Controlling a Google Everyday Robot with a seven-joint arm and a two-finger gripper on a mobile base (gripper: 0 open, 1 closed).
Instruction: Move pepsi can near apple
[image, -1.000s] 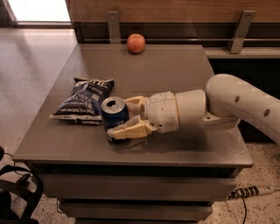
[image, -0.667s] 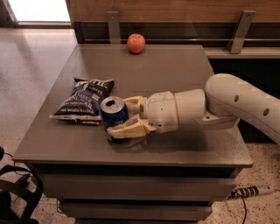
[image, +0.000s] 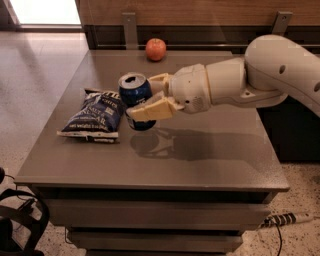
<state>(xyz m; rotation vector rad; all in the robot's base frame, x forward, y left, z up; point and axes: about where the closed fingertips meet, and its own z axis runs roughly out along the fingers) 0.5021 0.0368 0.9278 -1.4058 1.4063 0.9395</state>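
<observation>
The pepsi can (image: 134, 93), dark blue with a silver top, is held upright above the grey table (image: 210, 160), with its shadow on the surface below. My gripper (image: 148, 95) is shut on the can, one cream finger in front of it and one behind. The white arm reaches in from the right. The red-orange apple (image: 156, 49) sits at the table's far edge, beyond the can and slightly to its right.
A flat dark blue chip bag (image: 94, 118) lies on the table left of the can. A wooden wall with metal brackets (image: 129, 27) runs behind the table. A power strip (image: 285, 219) lies on the floor at the lower right.
The gripper has lifted the pepsi can off the table and carried it up and toward the apple. The chip bag and apple have not moved.
</observation>
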